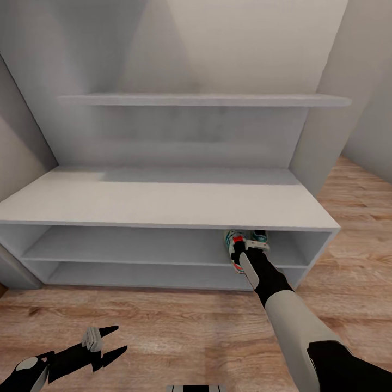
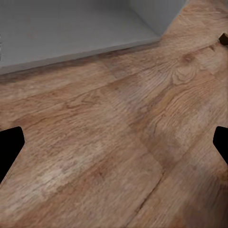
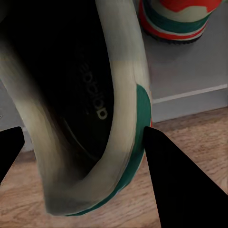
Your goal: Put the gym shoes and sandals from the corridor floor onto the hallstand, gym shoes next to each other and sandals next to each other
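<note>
At the left, the left gripper (image 1: 109,342) hangs with its black fingers spread over the light-brown wood-plank floor (image 1: 179,332), holding nothing. The light-grey hallstand with open shelves (image 1: 163,198) stands ahead. At its right end, the right gripper (image 1: 246,251) pinches a cream-white gym shoe with green stripes (image 3: 85,109) by the heel rim, at the shelf edge. The second gym shoe (image 3: 178,21) already lies just beside. I think the held shoe should go further in, parallel to its partner, before the fingers let go.
</note>
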You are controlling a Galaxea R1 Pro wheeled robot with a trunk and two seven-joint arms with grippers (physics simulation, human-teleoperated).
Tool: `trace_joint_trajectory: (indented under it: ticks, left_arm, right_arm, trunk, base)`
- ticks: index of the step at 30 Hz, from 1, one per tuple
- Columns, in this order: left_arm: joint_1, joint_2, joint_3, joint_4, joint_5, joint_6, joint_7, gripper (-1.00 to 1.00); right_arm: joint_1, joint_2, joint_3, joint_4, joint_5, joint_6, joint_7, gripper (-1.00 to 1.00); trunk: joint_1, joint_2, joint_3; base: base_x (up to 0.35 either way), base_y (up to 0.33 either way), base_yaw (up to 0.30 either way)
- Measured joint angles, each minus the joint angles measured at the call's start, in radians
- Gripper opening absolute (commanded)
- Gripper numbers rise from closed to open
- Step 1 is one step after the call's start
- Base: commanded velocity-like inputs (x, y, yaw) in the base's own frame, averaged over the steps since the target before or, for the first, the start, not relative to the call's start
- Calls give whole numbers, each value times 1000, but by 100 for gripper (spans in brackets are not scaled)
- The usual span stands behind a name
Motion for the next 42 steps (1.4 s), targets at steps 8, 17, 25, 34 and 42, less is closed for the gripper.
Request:
trace_joint_trajectory:
  ticks: [8,17,25,34,42]
  left_arm:
    - [0,0,0,-1,0,0,-2,100]
    - [0,-1,0,-1,-1,1,0,100]
    - [0,0,0,-1,-2,0,1,100]
    - [2,0,0,0,-2,-1,1,100]
    - [2,0,0,0,-2,-1,1,100]
  right_arm:
    - [0,0,0,0,0,0,0,-100]
    - [-1,0,0,-4,2,1,0,-100]
    - [-1,0,0,-4,2,1,0,-100]
    - [-1,0,0,-11,-4,1,-1,-100]
    - [-1,0,0,-10,-2,0,1,-100]
  trunk:
    - [0,0,0]
    - [1,-1,-11]
    - [1,-1,-11]
    - [1,-1,-11]
    - [1,-1,-11]
  base:
    - [12,0,0]
    - [0,0,0]
    - [0,0,0]
    - [128,0,0]
    - [32,0,0]
